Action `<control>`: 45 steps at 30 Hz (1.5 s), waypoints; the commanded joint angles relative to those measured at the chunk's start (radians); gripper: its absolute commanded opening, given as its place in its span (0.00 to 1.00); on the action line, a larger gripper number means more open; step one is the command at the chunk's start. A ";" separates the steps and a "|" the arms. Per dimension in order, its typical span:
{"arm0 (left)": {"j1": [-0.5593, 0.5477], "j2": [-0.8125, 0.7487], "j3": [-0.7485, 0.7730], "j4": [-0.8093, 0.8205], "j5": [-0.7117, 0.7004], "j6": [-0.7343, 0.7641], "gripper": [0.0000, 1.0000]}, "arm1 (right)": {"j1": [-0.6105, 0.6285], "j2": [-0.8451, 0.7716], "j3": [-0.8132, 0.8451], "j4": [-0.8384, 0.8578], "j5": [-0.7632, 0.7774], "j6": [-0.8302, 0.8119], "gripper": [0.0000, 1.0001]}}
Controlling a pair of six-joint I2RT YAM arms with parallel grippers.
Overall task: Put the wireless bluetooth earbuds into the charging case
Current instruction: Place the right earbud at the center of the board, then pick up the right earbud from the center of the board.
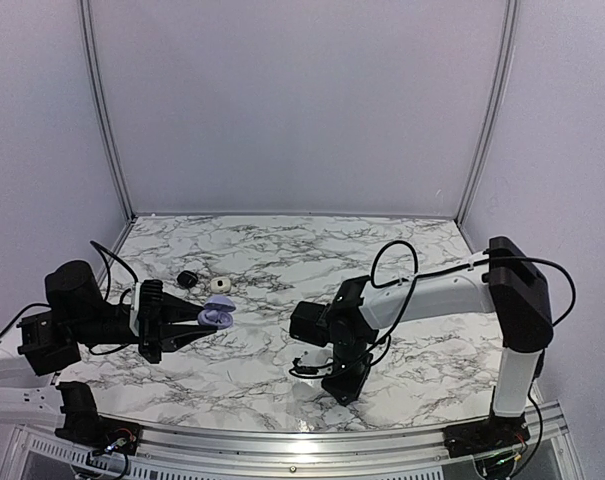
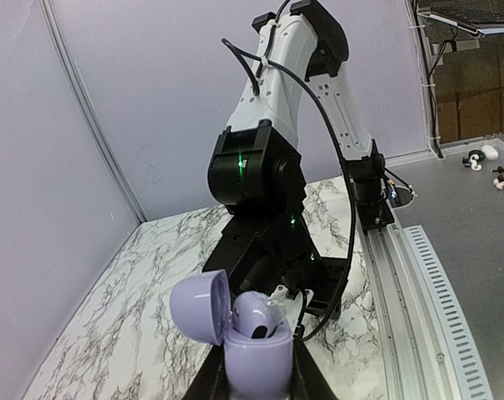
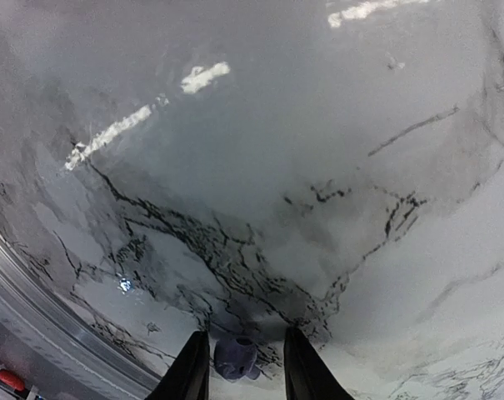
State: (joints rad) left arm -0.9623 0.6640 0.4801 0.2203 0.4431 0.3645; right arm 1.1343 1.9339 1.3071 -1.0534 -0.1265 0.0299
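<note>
The left gripper [image 1: 197, 322] is seen clenched on the lilac charging case [image 2: 253, 362], which is held upright above the marble table [image 1: 282, 250] with its lid [image 2: 202, 307] swung back. One lilac bud [image 2: 253, 321] is seated in the case, so a pocket is judged to be free beside it. Just beyond the case, a small black object [image 1: 187, 279] and a small white object [image 1: 220, 285] lie on the table.

Well to the right of the case, the right gripper [image 3: 239, 371] is lowered to the table. Its jaws stand apart around a loose lilac earbud [image 3: 235, 357], apparently not yet pressed on it, though the view is dim.

The step in hand is judged to be the pick-up of this bud. The jaws should be centred before being closed gently, since so small a bud could be squeezed out sideways. The case should be kept steady and open-side up.
</note>
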 commanded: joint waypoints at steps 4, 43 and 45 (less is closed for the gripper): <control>-0.003 -0.009 -0.011 0.036 0.005 0.016 0.00 | 0.032 0.039 0.063 -0.087 0.025 0.021 0.31; -0.003 0.057 -0.065 0.442 -0.231 -0.041 0.00 | -0.246 -0.465 0.113 0.952 -0.296 0.195 0.09; -0.003 0.083 -0.065 0.494 -0.243 -0.044 0.00 | -0.246 -0.480 0.085 1.051 -0.332 0.234 0.09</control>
State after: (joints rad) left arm -0.9623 0.7078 0.4187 0.5369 0.2634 0.3283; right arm 0.8936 1.4643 1.4445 -0.2802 -0.3431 0.1619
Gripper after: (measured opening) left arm 0.223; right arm 0.155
